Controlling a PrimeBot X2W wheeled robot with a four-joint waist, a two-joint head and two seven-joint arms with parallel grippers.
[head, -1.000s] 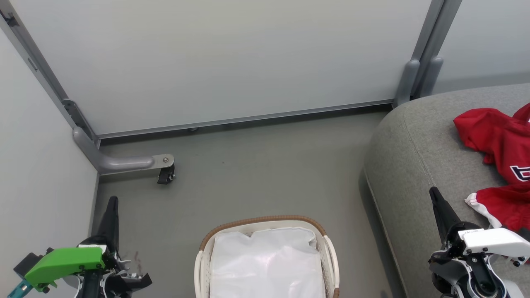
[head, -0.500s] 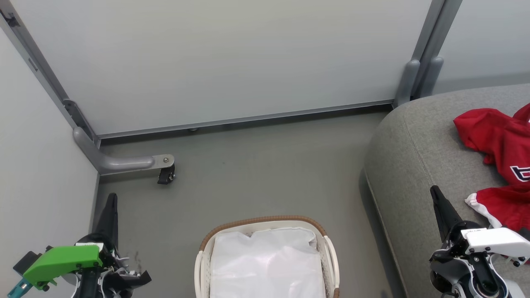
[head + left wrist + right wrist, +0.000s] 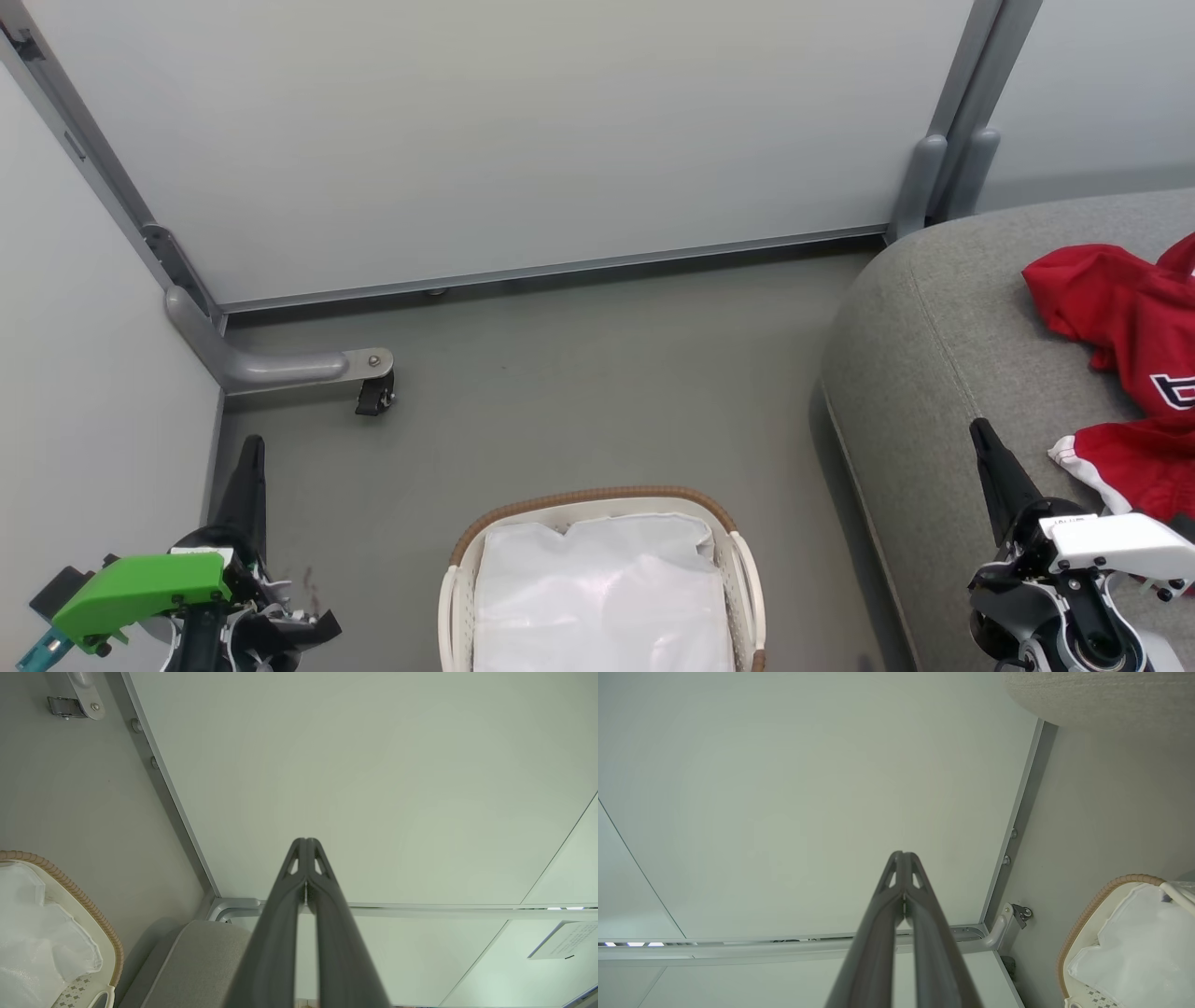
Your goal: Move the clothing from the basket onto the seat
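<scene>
Two clenched, empty grippers: my left gripper (image 3: 250,450) over the floor (image 3: 560,392), my right gripper (image 3: 978,431) at the edge of the seat (image 3: 924,345). Between them, the basket (image 3: 588,496) holds just its liner (image 3: 602,597). Beyond, the clothing (image 3: 1120,317) lies on the seat; nothing seems left.

Left hand (image 3: 251,448) dark, tapered, green wrist cover (image 3: 140,593); right hand (image 3: 977,429) same, white cover (image 3: 1116,541).

1. I read one mark on the clothing (image 3: 1125,317): a dark, white-edged character, cut off by the head view's right edge. It resembles a "b".
2. A paper notice (image 3: 566,946) on the wall panel (image 3: 467,952) carries printed lines, too small to read.
3. The white housing (image 3: 1120,541) at the right wrist bears a small label, which I cannot read.
</scene>
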